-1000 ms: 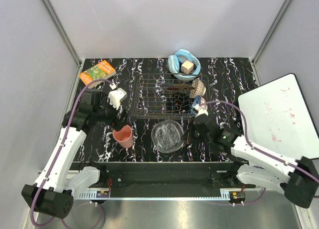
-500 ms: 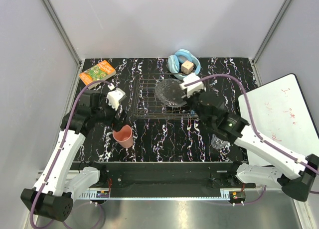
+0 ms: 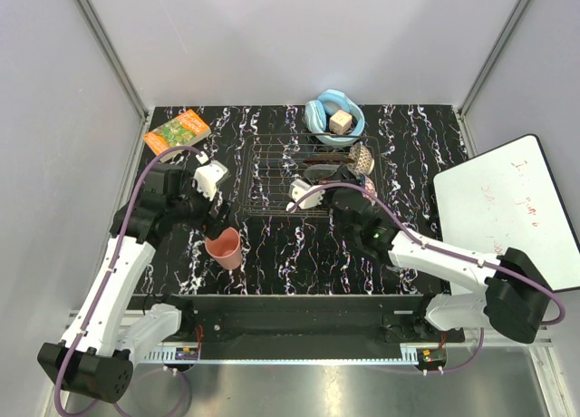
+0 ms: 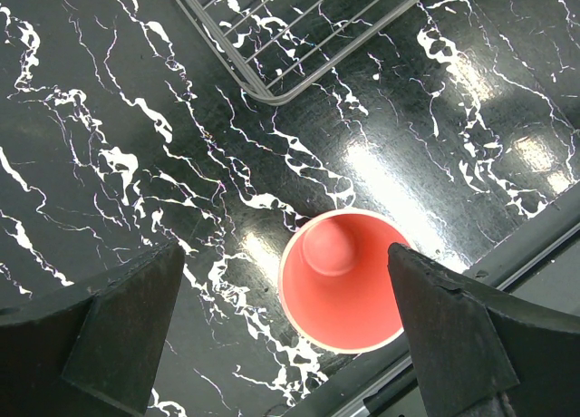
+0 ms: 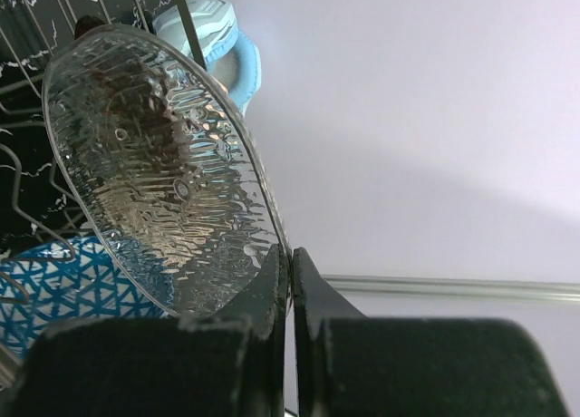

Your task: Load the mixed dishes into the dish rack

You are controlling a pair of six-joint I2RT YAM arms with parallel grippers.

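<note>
The clear glass bowl stands on edge over the dish rack, its rim pinched in my shut right gripper. In the top view my right gripper is at the rack's right part. The small blue patterned bowl lies just below the glass bowl. The pink cup stands upright on the table near the front edge. My left gripper is open above it, one finger on each side, not touching. The red floral plate and the clear glass cup are not clearly in view.
The light-blue headphones with a tan cube sit behind the rack. The orange-green book lies at the back left. A whiteboard leans off the table's right side. The rack's near corner shows in the left wrist view.
My right arm lifted the glass bowl from the table's front, swung it over the rack, and now holds it low and on edge there. My left arm barely moved.
</note>
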